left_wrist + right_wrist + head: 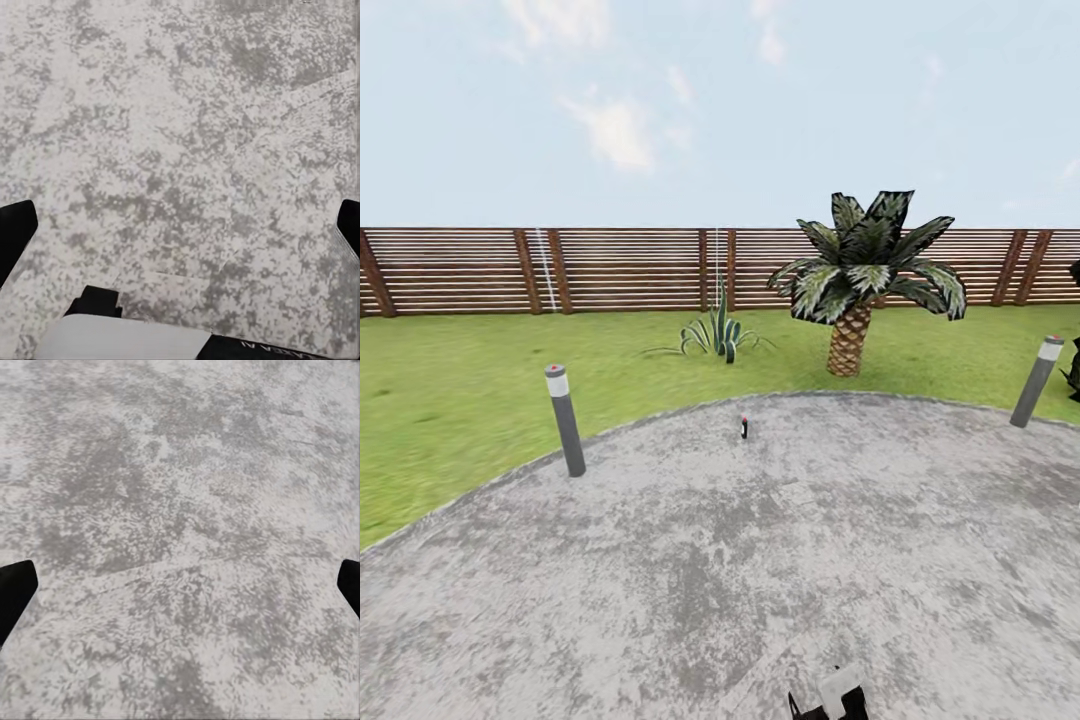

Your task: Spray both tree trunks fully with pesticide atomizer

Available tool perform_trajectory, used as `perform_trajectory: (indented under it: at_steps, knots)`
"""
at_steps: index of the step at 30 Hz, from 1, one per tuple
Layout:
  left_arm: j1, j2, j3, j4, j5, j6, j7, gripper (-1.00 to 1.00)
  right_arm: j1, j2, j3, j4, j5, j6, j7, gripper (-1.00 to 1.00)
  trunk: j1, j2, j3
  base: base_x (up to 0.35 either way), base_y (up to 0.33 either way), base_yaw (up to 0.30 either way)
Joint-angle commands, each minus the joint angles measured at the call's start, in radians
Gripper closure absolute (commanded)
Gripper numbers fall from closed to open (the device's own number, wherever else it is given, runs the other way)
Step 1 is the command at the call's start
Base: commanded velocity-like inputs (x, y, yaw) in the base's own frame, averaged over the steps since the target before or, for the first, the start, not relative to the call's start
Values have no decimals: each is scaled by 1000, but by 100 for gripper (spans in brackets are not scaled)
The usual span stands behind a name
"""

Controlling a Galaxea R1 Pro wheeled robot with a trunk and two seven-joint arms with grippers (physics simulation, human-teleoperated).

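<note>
The pesticide atomizer [744, 428] stands upright on the grey paving, far ahead near the lawn's edge. It is a tiny dark bottle with a red dot on top. In the left wrist view my left gripper [180, 232] is open, its black fingertips [15, 232] wide apart over bare paving. My right gripper [180, 592] is likewise open over paving, with a dark fingertip [15, 589] at each side and nothing between them. Both are far from the atomizer. One tree, a palm, and its trunk are in view.
A round paved area [780, 560] is ringed by lawn [450, 390] and a slatted wooden fence [630, 270]. Two grey bollards [565, 420] [1036, 382] stand at its edge. Beyond it are a short palm [855, 290] and a spiky plant [718, 335].
</note>
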Motion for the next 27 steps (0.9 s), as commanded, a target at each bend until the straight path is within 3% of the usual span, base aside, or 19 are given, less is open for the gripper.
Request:
perform_trajectory:
  at_steps: [1,27]
  knots:
    - [0,0,0,0,0,0,0,-100,-1,2,0,1,3,0,0,-100,0,0,0,350,0,0]
    - [0,-1,-1,1,-1,-1,0,-100,-79,26,7,-77,11,-142,1,-100,0,0,0,350,0,0]
